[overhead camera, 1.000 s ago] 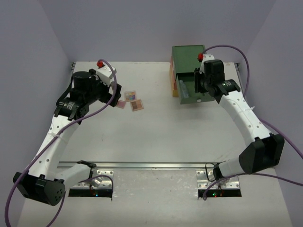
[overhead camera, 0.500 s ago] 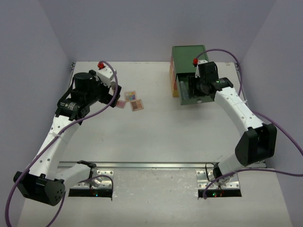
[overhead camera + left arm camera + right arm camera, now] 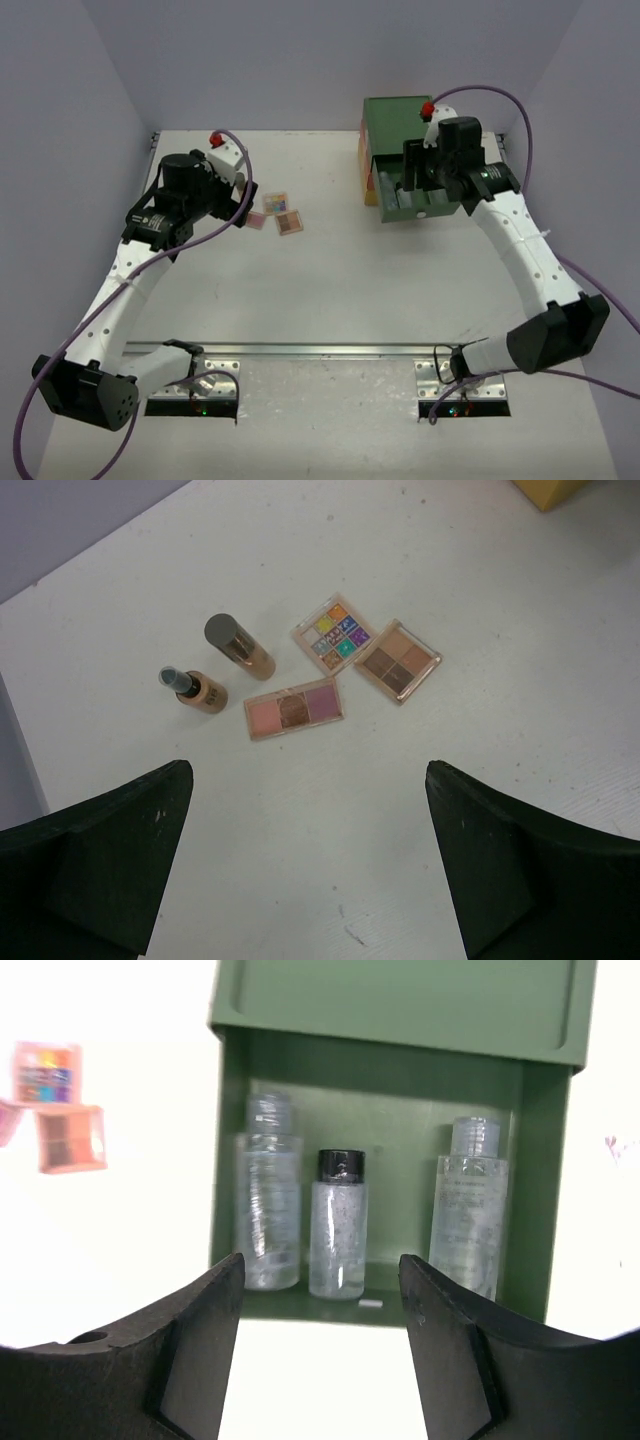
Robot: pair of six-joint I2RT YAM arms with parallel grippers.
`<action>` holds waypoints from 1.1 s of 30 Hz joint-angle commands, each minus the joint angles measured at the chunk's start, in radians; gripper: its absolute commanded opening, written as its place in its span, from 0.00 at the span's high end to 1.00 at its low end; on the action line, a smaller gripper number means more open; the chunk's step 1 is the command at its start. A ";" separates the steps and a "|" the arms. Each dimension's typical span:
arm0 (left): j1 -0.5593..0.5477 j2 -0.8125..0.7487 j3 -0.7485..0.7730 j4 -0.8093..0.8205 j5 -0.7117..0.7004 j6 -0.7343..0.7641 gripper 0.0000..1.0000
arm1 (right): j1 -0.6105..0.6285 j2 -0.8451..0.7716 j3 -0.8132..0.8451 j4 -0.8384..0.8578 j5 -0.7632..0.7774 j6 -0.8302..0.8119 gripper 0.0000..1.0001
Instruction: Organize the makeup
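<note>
The white counter stretches away from the two arm bases. On the left side the left pincer hangs above it with its jaws wide apart and nothing between them.

Just beyond its fingertips lies a loose cluster of makeup:
- Nearest is the pink palette, lying flat.
- The brown palette is to its right.
- The bright palette is behind them, its corner touching the brown one.
- Two amber bottles sit left of the palettes, close together and apart from the pink palette. I cannot tell whether they stand or lie.

All of these are out on the open counter, well apart from the chest.

On the right side the right pincer is over the near end of the pulled-out green drawer. Its jaws are apart and grip nothing. Inside the drawer three clear bottles lie side by side:
- The left and right ones are taller, with clear caps.
- The middle one is shorter, with a black cap.
- All three caps point toward the far end.

The middle bottle lines up with the gap between the jaws but is narrower than it.

Farthest back, the green chest stands by the rear wall, with orange and yellow showing down its left side
</note>
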 commanded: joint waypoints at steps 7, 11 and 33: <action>0.002 0.021 0.012 0.055 -0.037 0.009 0.00 | -0.001 -0.323 -0.169 0.028 -0.030 0.065 0.34; 0.000 0.023 0.013 0.057 -0.057 0.013 0.00 | -0.001 -0.384 -0.259 0.031 -0.079 0.117 0.33; 0.001 0.035 -0.087 0.105 -0.112 0.041 0.00 | 0.000 -0.376 -0.671 0.498 0.094 0.241 0.38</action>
